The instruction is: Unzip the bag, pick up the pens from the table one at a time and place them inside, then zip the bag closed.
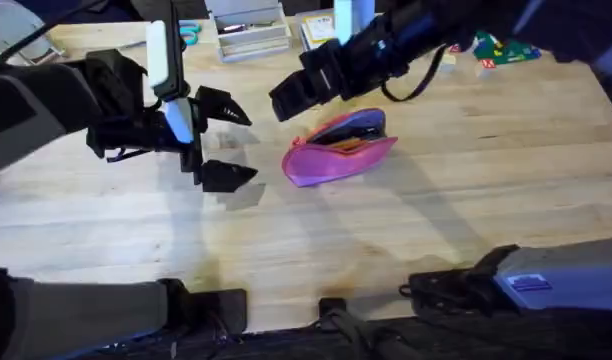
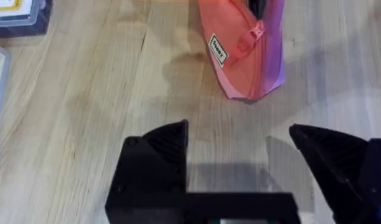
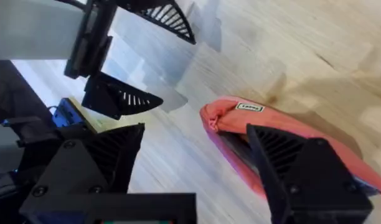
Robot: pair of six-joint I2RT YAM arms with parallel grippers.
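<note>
Right now we have the bag [image 1: 338, 148] lying on the table [image 1: 466, 220] near the middle of the overhead view, its long axis running from about 8 o'clock to 2 o'clock, and its zipper looks at least partly undone, with a dark opening along the top seam. Our left gripper [image 1: 224, 142] hovers just beside the bag at its 9 o'clock, fingers spread wide and holding nothing; in the left wrist view the bag's narrow end with its zipper pull [image 2: 251, 34] sits ahead of the open jaws, so we judge the gripper is lined up there to pin or tug that end. Our right gripper [image 1: 286, 100] hangs at the bag's 11 o'clock, reaching across from the far side; the right wrist view shows its fingers apart and empty, with one finger [image 3: 302, 165] over the bag's opening, probably placed to work the zipper or to steady the mouth. We cannot make out a loose pen on the table; something dark and orange may lie inside the bag, but that is too unclear to call.
</note>
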